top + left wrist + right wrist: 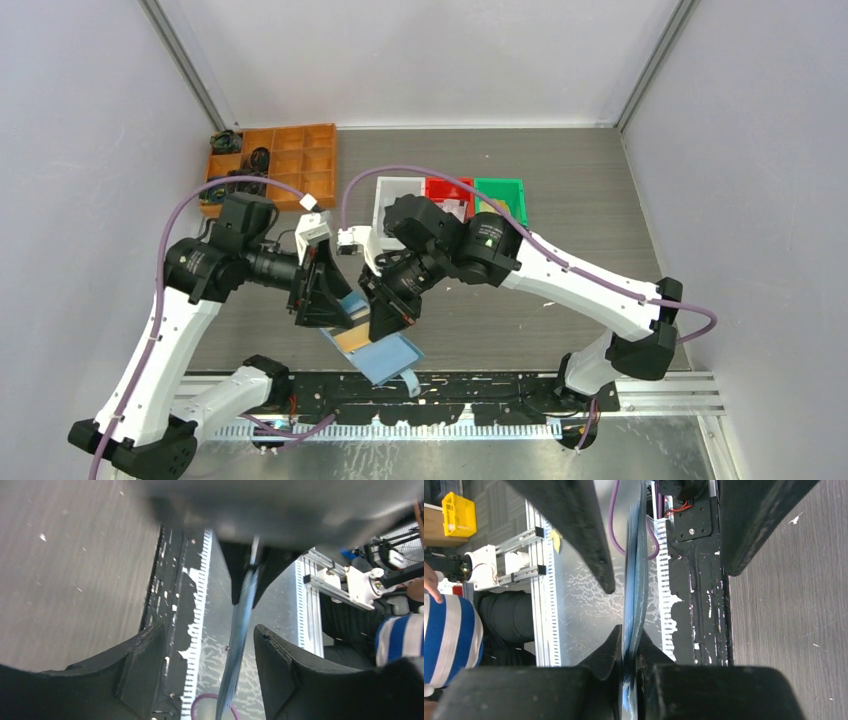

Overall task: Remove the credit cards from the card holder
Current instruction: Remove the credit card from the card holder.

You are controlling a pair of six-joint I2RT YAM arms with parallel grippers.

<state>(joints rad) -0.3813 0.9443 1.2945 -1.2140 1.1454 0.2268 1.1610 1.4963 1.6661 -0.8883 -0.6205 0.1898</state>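
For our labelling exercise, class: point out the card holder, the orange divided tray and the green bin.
card holder (pixel 392 356): top view, its pale blue inner face.
orange divided tray (pixel 322 160): top view, a bare right-hand compartment.
green bin (pixel 500 182): top view, its far rim.

**Top external view.** Bright, even, diffuse light from above; pale walls without glare. Soft-edged shadow on the table just left of the card holder, beneath the arms. Focus sharp throughout. Wall edges far from the holder lean outward: mild wide-angle distortion.

**Left wrist view.** Dimmer. Card holder edge-on, soft. Grey mass above it wholly out of focus. Left gripper, either side of it, near black with little surface detail. Metal sheet behind the holder carries mottled glare.

**Right wrist view.** Brighter, crisper. Holder edge fairly sharp. Metal sheet left of it glares in patches. Right gripper, at its lower end, dark and defocused.
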